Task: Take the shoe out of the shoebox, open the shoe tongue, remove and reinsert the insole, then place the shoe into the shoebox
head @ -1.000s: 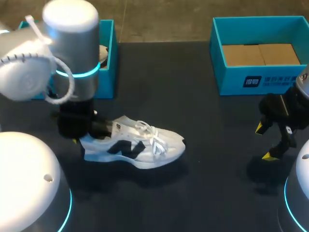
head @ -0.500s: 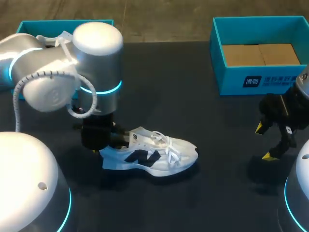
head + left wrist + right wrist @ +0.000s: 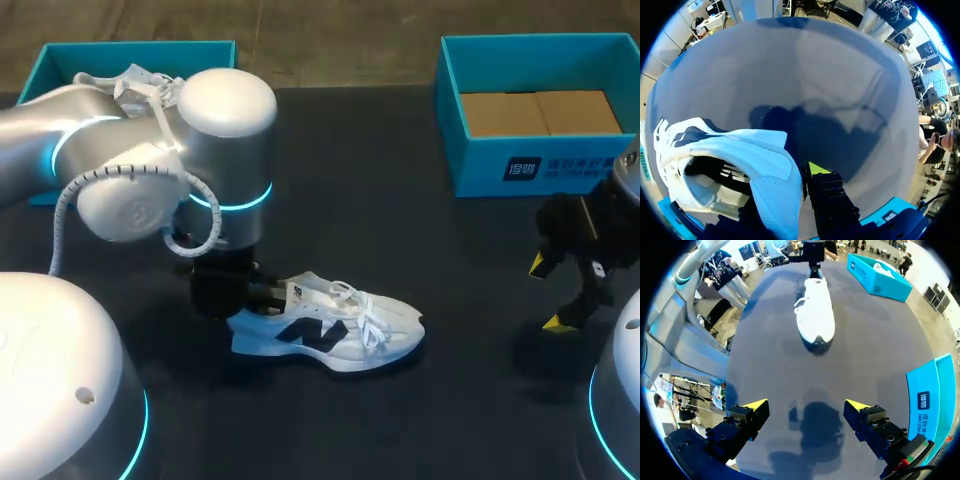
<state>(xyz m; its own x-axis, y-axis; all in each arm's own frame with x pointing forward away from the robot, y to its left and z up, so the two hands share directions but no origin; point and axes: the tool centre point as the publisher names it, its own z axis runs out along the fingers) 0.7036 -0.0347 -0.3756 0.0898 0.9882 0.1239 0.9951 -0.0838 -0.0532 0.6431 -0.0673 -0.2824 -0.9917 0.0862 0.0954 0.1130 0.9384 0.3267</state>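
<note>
Step in hand, as judged: shoe taken out of the box, tongue not yet opened.

- The shoe (image 3: pixel 330 335) was found out of both boxes, sole down on the table (image 3: pixel 400 220), near the middle and toe toward the right arm's side. Whether the sole was fully resting could not be told.
- The left gripper (image 3: pixel 792 187) was seen pinching the heel collar. One yellow tip was pressed to the outside, and the other finger was hidden inside the shoe.
- The right gripper (image 3: pixel 806 407) was held well apart from the shoe, its fingers spread wide with nothing between them.

Next move, as judged: the heel is to be steadied by the left arm while the right gripper is brought to the laces and tongue. The soft tongue would call for a shallow pinch.

Views compared:
- In the head view the left gripper was seen at the heel collar, so the grip was shown by both that view and the left wrist view.
- The left shoebox (image 3: pixel 60 60) and the right shoebox (image 3: pixel 540 165) were both placed by the head view and the right wrist view.
- The toe and laces were shown end-on by the right wrist view.
</note>
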